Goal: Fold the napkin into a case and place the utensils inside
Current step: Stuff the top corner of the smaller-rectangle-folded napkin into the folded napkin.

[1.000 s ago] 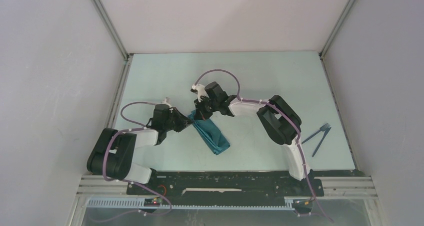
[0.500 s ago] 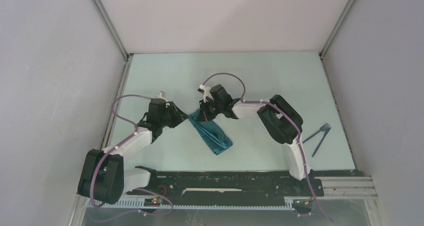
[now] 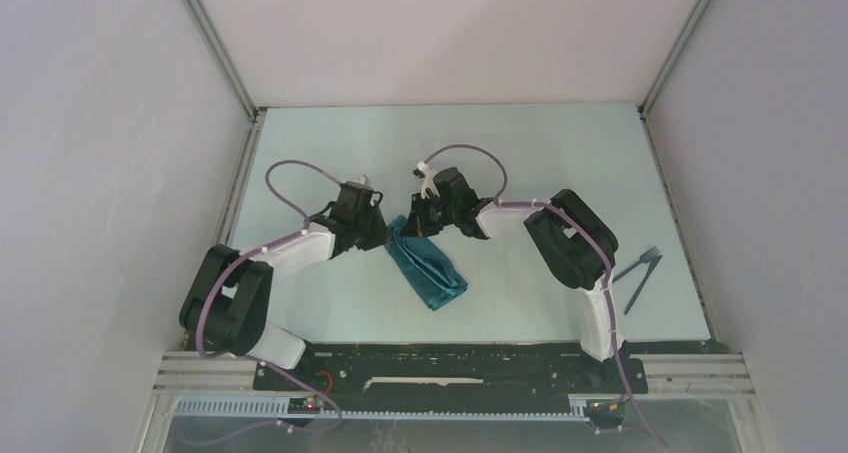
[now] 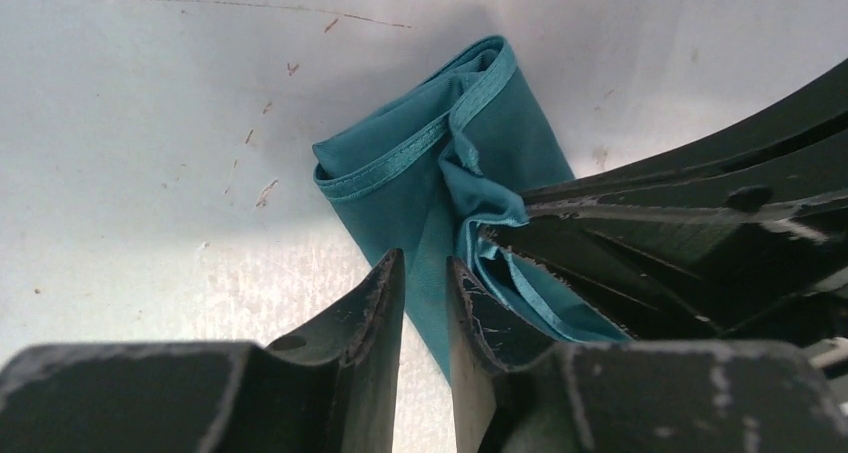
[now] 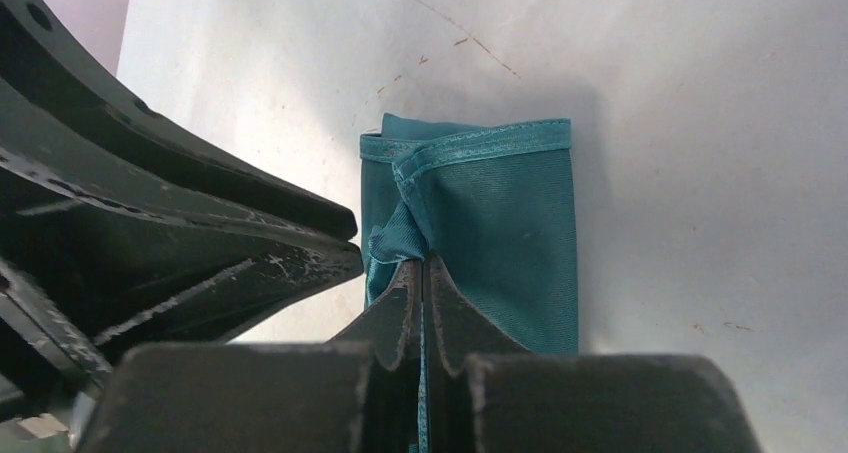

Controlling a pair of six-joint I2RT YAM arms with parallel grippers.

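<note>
Both grippers at the shiny teal satin napkin [image 3: 432, 271] strip: my right gripper [image 5: 422, 265] clamped on its top layer, left gripper [image 4: 425, 265] narrowly parted, empty. Mid-fold; next, I'd flatten its crumpled end. Thin dark utensils [image 3: 640, 271]: well right of it.

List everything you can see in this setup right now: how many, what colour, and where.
napkin: one, teal, folded into a strip, mid-table between the arms
utensils: two, dark grey-blue, lying in a V near the table's right edge
table: one, pale blue-green, under everything
arms: two, black and white with purple cables, reaching in from the near edge
left end effector: one, black, fingers slightly apart over the napkin
right end effector: one, black, shut on the napkin's far end
</note>
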